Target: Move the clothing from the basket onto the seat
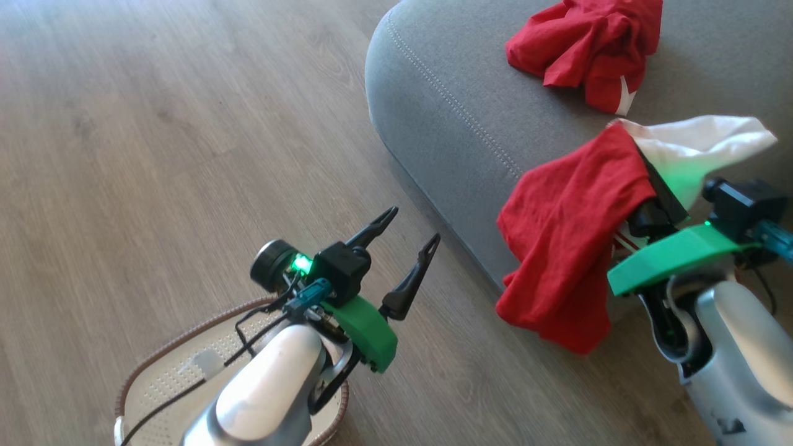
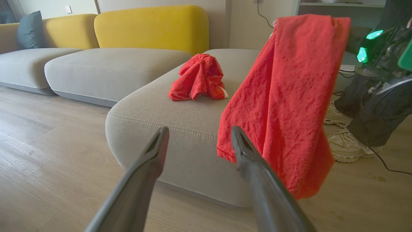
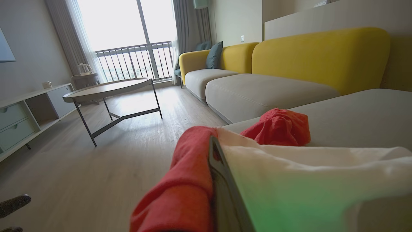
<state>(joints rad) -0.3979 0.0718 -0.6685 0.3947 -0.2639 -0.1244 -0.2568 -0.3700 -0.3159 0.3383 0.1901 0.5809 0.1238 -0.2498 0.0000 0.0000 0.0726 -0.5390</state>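
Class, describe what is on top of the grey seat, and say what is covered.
A crumpled red garment lies on the seat. A second red-and-white garment hangs from the right gripper at the seat's edge, hiding its jaws and the cushion beneath.

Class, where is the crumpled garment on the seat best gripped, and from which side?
Probably its raised top folds, from above: the garment sits bunched in a mound on the seat, its edges lying flat on it.

silver forearms (image 1: 266,384), green wrist brackets (image 1: 365,331), black cables (image 1: 186,393), dark pincer fingers (image 1: 412,279).
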